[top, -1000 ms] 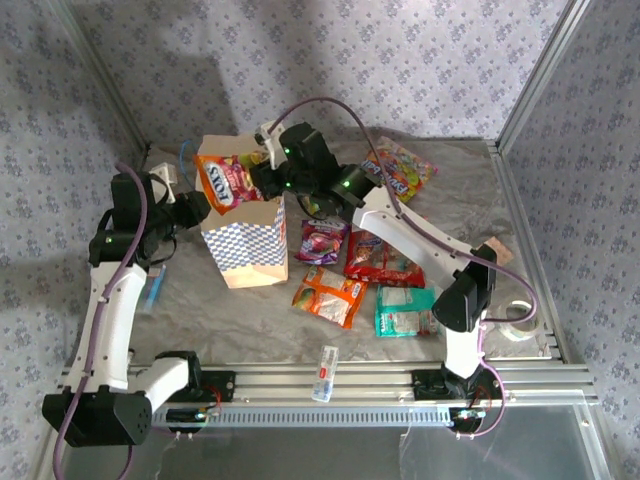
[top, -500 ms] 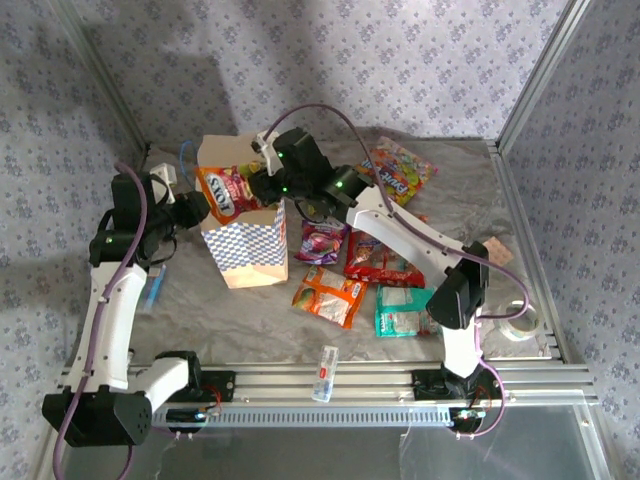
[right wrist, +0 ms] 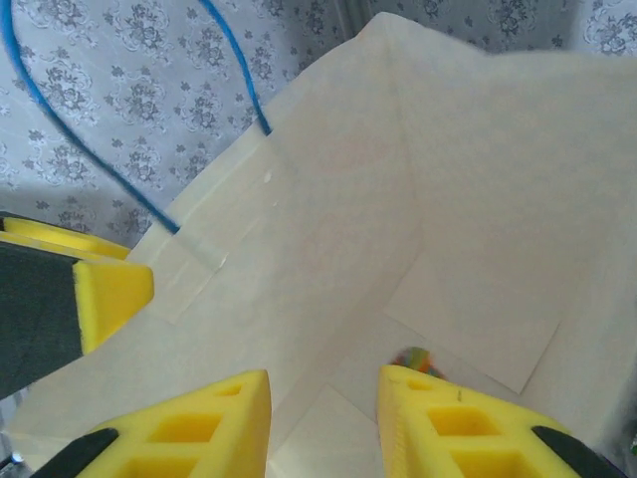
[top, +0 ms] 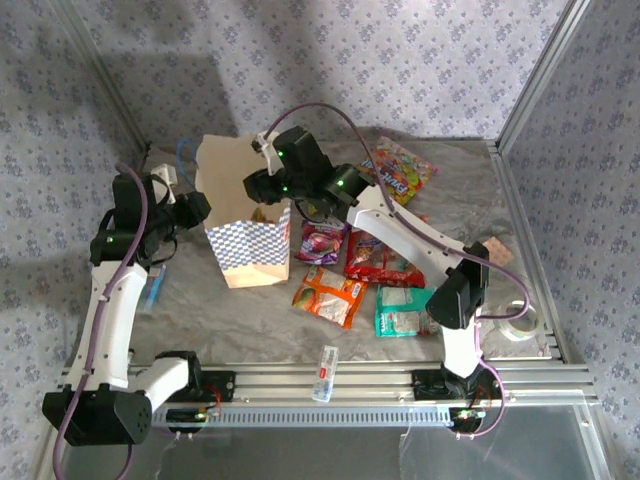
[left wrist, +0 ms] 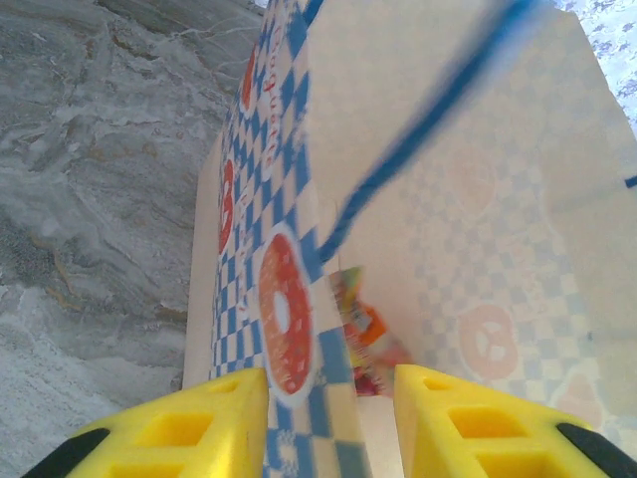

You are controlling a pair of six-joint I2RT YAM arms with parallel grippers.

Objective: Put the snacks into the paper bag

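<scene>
Progress is partial: the tan kraft paper bag with the blue-and-white checkered lower band (top: 250, 245) stands upright at the left side of the grey crinkled table cover (top: 250, 320), and inside it at least one glossy orange-and-red packet (left wrist: 363, 344) lies near the bottom. I judge that the bigger part of the work is not yet done, because five flat snacks lie outside, all to the right of the bag: a multicoloured packet with candy print (top: 402, 170) far back, a purple-pink packet (top: 322, 242) just beside the bag, a red packet (top: 378, 260), an orange packet (top: 330, 293) and a teal packet (top: 403, 310) nearer to the arm bases. The right gripper (right wrist: 320, 383) hangs over the open mouth of the bag with its fingers apart and nothing between them. The left gripper (left wrist: 328, 380) has its yellow fingers on both sides of the bag's left wall, with a gap between them; whether they press the paper I cannot tell. About writing: the red-orange marks (left wrist: 284, 319) on the checkered band seem to carry small white lettering and the far packet has large letters, but all are too blurred to read, and the small clear tube with red label (top: 325, 372) at the near edge is also not readable
</scene>
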